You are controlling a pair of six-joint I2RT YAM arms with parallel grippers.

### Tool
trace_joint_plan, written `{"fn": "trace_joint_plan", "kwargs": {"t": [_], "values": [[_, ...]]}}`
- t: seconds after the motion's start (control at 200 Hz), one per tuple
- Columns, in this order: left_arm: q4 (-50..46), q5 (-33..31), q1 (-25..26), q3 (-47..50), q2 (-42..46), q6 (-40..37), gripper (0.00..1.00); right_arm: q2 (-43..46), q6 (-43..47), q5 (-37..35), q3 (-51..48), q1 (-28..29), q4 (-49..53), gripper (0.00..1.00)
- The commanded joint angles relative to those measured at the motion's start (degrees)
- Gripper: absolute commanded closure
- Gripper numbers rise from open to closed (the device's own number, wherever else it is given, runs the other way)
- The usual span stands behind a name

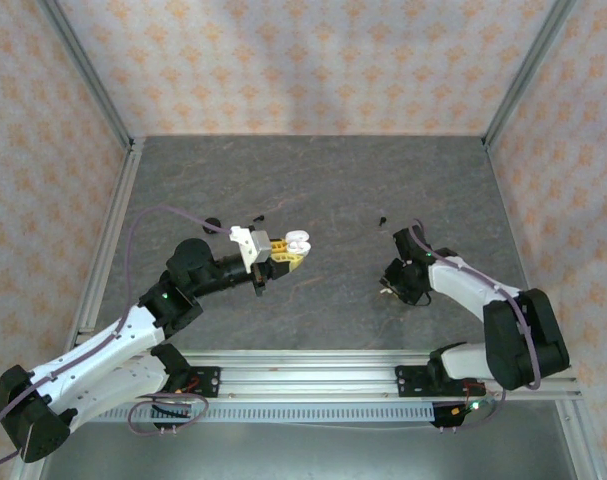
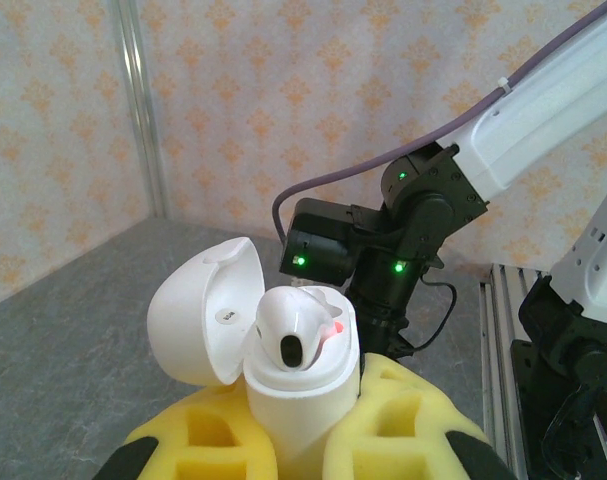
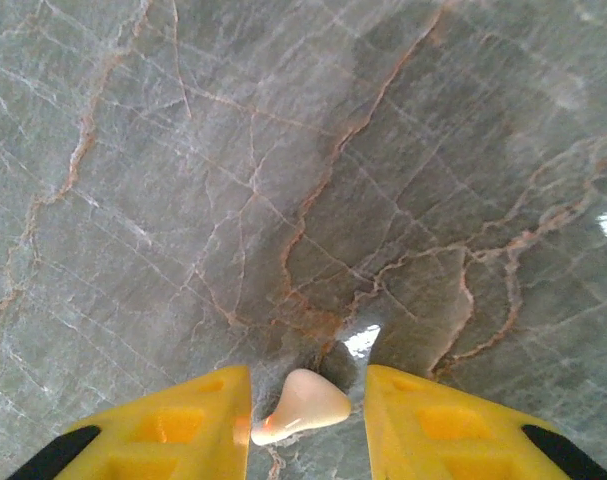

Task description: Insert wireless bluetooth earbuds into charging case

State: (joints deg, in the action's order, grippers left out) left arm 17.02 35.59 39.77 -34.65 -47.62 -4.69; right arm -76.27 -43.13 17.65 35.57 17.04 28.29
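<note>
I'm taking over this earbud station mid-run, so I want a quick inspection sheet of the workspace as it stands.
Surface: grey veined stone table, no spills seen.
Job's things: white charging case with its lid hinged open and one seated earbud inside; a loose earbud, also white, lies on the table.
Clutter: small dark bits on the table, too small to identify.
Grippers: left gripper shut on the charging case; right gripper points down with a finger on either side of the loose earbud, grip cannot be told.
Cables: purple cable along each arm, away from the earbuds.
Surroundings: patterned walls, metal rail at the near edge.
</note>
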Motion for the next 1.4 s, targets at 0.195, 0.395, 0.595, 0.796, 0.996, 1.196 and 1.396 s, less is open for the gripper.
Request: {"fn": "trace_joint_plan", "kwargs": {"t": [0.195, 0.395, 0.595, 0.796, 0.996, 1.196, 1.396], "values": [[1.2, 0.4, 0.6, 0.5, 0.8, -2.0, 1.00, -2.6, -1.2, 1.2, -0.3, 0.2, -2.7, 0.72], [0.9, 0.3, 0.6, 0.4, 0.8, -2.3, 1.00, -3.4, -0.6, 1.3, 0.9, 0.8, -2.6, 0.79], [0.8, 0.3, 0.6, 0.3, 0.8, -2.3, 1.00, -2.4, 1.5, 1.0, 2.8, 1.2, -1.3, 0.84], [0.8, 0.2, 0.6, 0.1, 0.8, -2.5, 1.00, 2.3, 3.5, -0.8, 5.1, 1.9, 1.4, 0.86], [1.6, 0.1, 0.5, 0.1, 0.1, -2.6, 1.00, 9.0, 5.8, -4.7, 9.5, 2.7, 7.8, 0.88], [0.7, 0.2, 0.6, -0.4, -1.5, -4.6, 1.00, 17.4, 7.8, -8.1, 15.2, 5.2, 13.2, 0.90], [0.0, 0.3, 0.5, -1.8, -3.5, -7.4, 1.00, 19.9, 8.7, -12.6, 24.2, 11.6, 18.6, 0.90]]}}
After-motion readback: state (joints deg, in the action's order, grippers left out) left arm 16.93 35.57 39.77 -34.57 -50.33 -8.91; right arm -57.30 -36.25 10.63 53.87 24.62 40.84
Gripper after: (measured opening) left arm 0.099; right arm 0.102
